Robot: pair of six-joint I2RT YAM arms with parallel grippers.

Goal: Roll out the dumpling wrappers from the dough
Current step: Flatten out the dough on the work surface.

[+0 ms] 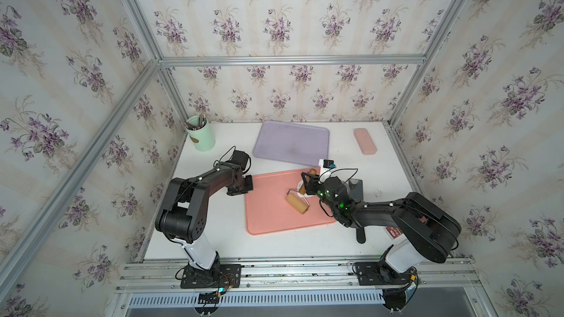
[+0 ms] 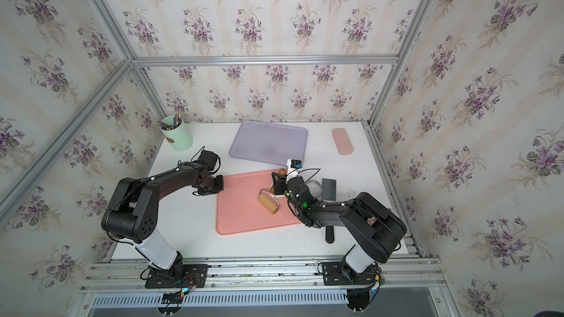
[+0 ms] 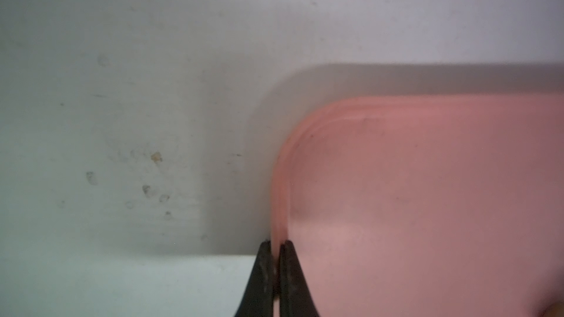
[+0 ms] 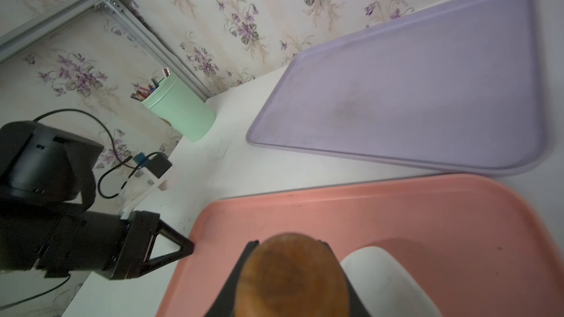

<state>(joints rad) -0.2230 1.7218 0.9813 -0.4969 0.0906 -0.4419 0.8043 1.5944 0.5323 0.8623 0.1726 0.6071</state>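
Observation:
The dough (image 4: 384,279) is a flattened white patch on the pink tray (image 1: 274,214), mostly hidden under my right gripper in both top views. My right gripper (image 4: 289,242) is shut on the brown wooden handle (image 4: 293,275) of a small roller. The roller's pale barrel (image 1: 297,204) lies on the tray beside the dough (image 1: 300,185). My left gripper (image 3: 277,243) is shut on the pink tray's rim (image 3: 282,202) at its left edge. The dumpling wrappers are out of view.
A purple tray (image 1: 293,143) lies behind the pink one. A green cup of pencils (image 1: 201,135) stands at the back left and a pink case (image 1: 365,141) at the back right. A metal ring (image 2: 316,189) and a dark scraper (image 2: 329,189) lie right of the pink tray.

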